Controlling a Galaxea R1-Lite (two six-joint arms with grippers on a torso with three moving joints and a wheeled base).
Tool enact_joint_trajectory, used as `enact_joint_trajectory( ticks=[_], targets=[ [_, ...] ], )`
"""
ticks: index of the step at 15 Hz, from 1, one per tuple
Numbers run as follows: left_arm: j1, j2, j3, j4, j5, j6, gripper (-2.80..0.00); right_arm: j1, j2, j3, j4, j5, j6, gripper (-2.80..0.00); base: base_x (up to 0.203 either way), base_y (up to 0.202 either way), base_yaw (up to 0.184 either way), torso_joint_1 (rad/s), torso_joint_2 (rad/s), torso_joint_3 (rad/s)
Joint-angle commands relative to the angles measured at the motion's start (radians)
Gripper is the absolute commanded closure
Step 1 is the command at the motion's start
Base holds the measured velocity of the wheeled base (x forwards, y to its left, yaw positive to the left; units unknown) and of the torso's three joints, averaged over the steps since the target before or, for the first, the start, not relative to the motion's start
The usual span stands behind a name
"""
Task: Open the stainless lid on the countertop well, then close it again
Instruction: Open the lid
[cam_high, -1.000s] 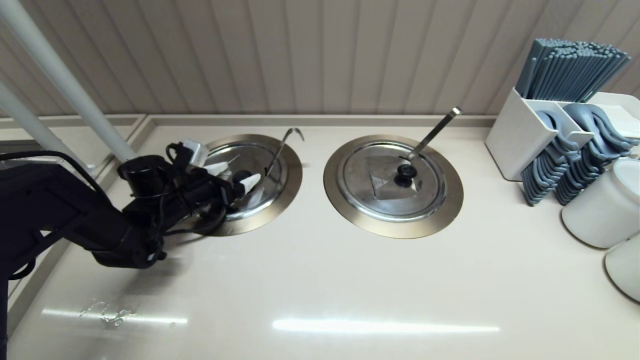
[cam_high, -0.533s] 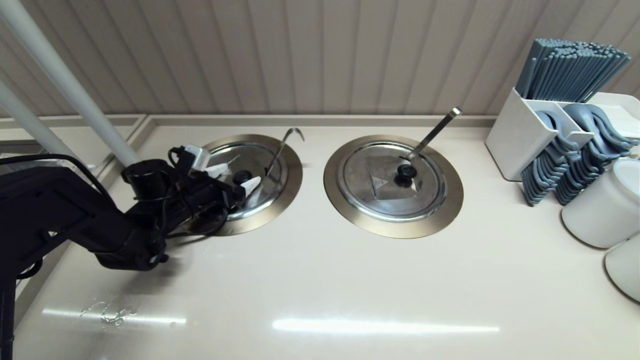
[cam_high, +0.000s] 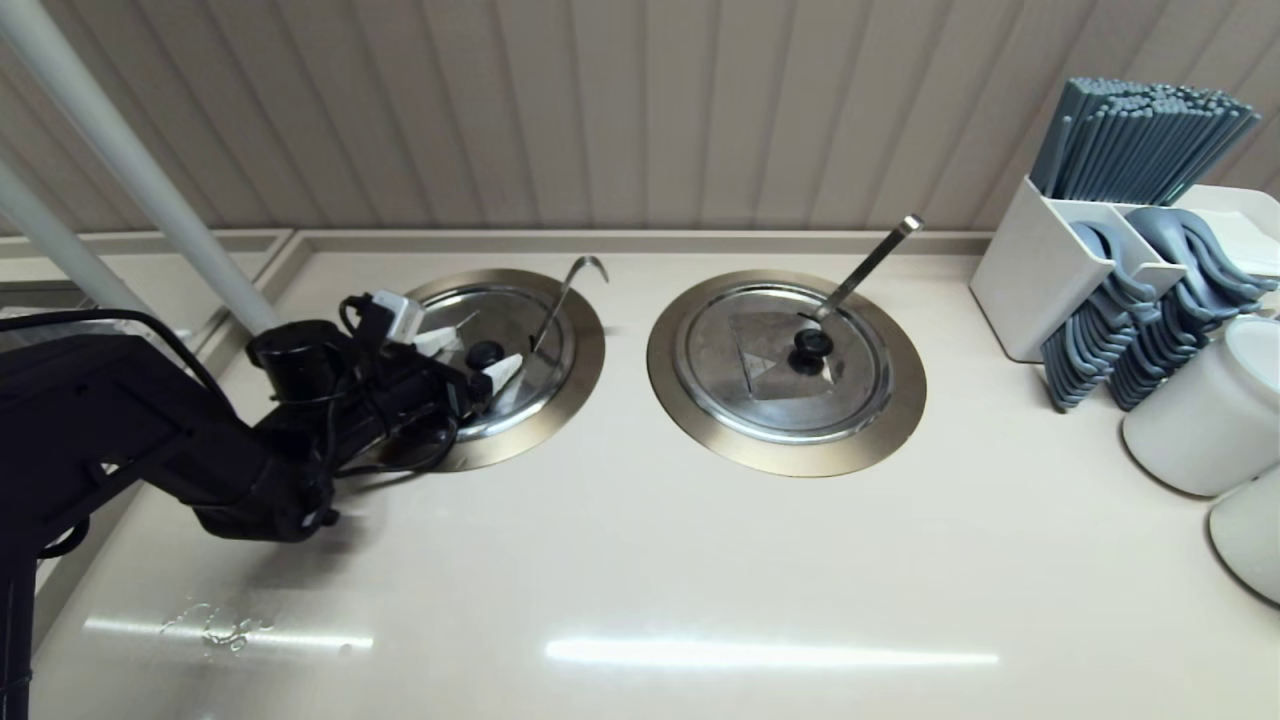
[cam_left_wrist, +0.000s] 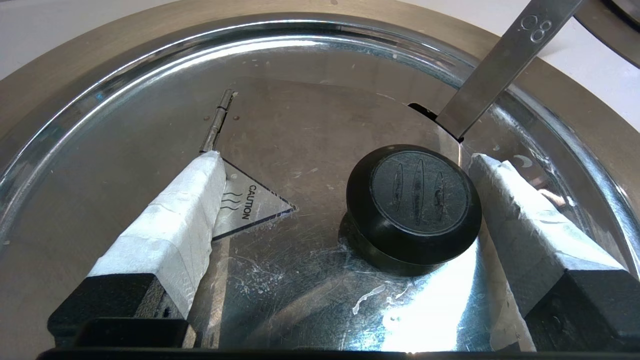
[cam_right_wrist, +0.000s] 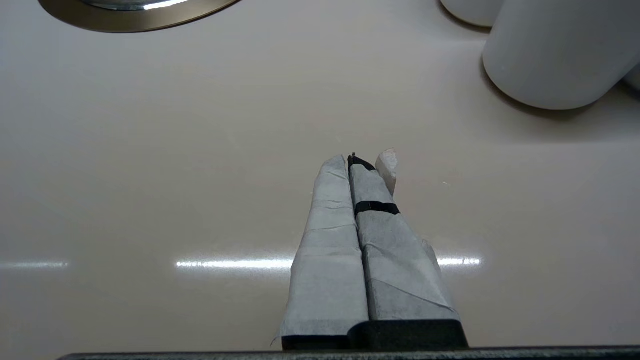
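The stainless lid (cam_high: 503, 308) lies closed in the left countertop well, whose bronze-toned rim (cam_high: 588, 345) rings it. A thin hook-ended ladle handle (cam_high: 568, 288) sticks out through the lid's edge notch. My left gripper (cam_high: 486, 347) is open and low over the lid, with its white-wrapped fingers on either side of the black knob (cam_high: 485, 353). In the left wrist view the knob (cam_left_wrist: 415, 200) sits close to one finger (cam_left_wrist: 520, 215), and a wide gap separates it from the other finger (cam_left_wrist: 175, 225). My right gripper (cam_right_wrist: 357, 161) is shut and empty above bare counter.
A second well with its own lid (cam_high: 740, 350), knob and straight flat ladle handle (cam_high: 868, 262) lies to the right. A white caddy (cam_high: 1035, 270) of chopsticks and spoons and white cups (cam_high: 1205, 425) stand at the far right. A white pole (cam_high: 130, 165) slants behind the left arm.
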Motion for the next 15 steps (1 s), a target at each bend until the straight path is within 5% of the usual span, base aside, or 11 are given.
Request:
enact_joint_trajectory(
  ticks=[1,15],
  targets=[
    [0.0,-0.008,0.0,-0.006,-0.001,0.0,-2.8,0.0,0.0,0.0,0.001,0.0,0.0,0.0,0.0,0.0,0.0,0.0,0.0,0.0],
    [0.003,-0.045,0.003,-0.006,-0.001,-0.003,-2.8,0.0,0.0,0.0,0.001,0.0,0.0,0.0,0.0,0.0,0.0,0.0,0.0,0.0]
  ],
)
